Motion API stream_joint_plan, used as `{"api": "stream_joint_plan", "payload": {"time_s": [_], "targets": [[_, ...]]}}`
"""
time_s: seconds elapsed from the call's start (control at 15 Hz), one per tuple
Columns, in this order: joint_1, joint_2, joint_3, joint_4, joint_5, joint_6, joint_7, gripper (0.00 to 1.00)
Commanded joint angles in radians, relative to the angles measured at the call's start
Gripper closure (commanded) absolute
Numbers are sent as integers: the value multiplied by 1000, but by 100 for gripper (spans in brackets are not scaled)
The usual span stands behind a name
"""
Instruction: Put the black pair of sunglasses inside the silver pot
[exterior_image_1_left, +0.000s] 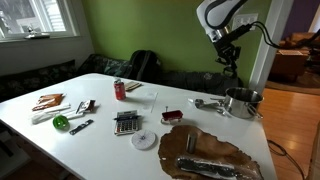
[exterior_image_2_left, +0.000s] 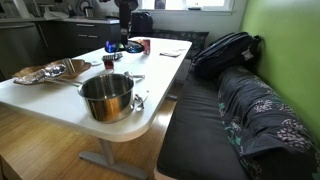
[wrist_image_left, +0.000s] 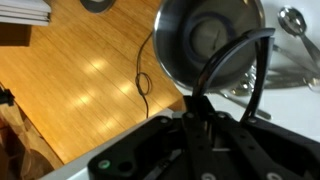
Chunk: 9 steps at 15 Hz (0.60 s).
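Fingers of the gripper (exterior_image_1_left: 232, 64) clenched on the thin black pair of sunglasses (wrist_image_left: 262, 72) above the round shiny steel pot (exterior_image_2_left: 106, 100), release inside left to do.

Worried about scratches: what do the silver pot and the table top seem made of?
Silver pot: likely stainless steel, brushed-shiny, showing bright reflections. Table: smooth matte white, perhaps laminate or painted board; the look leaves it open.

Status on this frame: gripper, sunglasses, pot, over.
Arm's gripper shut on the black sunglasses, held high above the silver pot. Pot open and empty, sunglasses not yet in. Only metal spoons beside it, nothing blocking.
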Motion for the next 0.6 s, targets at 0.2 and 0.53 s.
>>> {"api": "stream_joint_plan", "payload": {"time_s": [0.2, 0.53], "targets": [[-62, -164, 11, -355, -21, 61, 177, 98], [-106, -128, 23, -345, -5, 85, 177, 91]]}}
